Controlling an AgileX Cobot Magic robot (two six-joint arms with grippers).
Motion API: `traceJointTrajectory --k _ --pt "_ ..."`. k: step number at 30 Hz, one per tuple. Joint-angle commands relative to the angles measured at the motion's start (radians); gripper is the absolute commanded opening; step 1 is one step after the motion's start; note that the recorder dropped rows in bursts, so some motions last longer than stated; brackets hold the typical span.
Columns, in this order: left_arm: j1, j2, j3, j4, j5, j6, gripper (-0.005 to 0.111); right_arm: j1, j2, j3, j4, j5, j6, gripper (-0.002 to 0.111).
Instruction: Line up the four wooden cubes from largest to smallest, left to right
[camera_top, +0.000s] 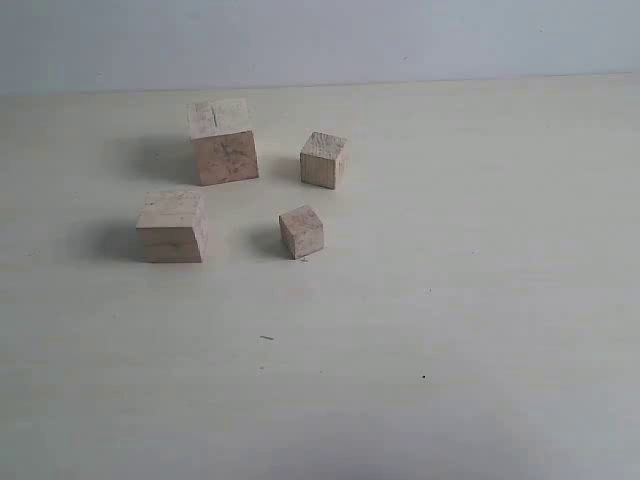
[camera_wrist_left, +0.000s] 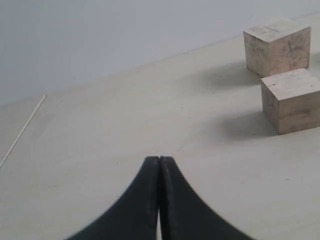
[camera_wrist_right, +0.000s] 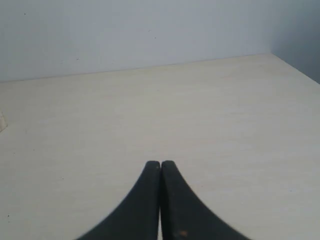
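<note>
The largest cube (camera_top: 223, 142) stands at the far left of a loose square on the tabletop (camera_top: 450, 300), the second-largest cube (camera_top: 172, 227) nearer the camera, the third cube (camera_top: 324, 160) far right, the smallest cube (camera_top: 301, 232) near right, none touching. The left fingers (camera_wrist_left: 150, 185) and the right fingers (camera_wrist_right: 150, 190) are each pressed together, holding nothing

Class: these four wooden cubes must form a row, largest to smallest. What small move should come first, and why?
Probably open the left gripper: its fingers are shut on nothing, and the largest cube and second-largest cube lie ahead of it.
</note>
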Motion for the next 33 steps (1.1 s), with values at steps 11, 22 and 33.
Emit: traceJointTrajectory --k 11,22,33 --pt "-0.007 -0.005 0.003 0.001 -0.013 -0.003 0.0 -0.005 -0.007 0.004 -0.008 -0.01 -0.004 0.0" --pt "-0.007 -0.005 0.003 0.001 -0.013 -0.003 0.0 -0.005 -0.007 0.004 -0.008 -0.386 -0.004 0.0" --pt "-0.007 -0.005 0.003 0.001 -0.013 -0.003 0.0 -0.005 -0.007 0.004 -0.008 -0.616 -0.004 0.0"
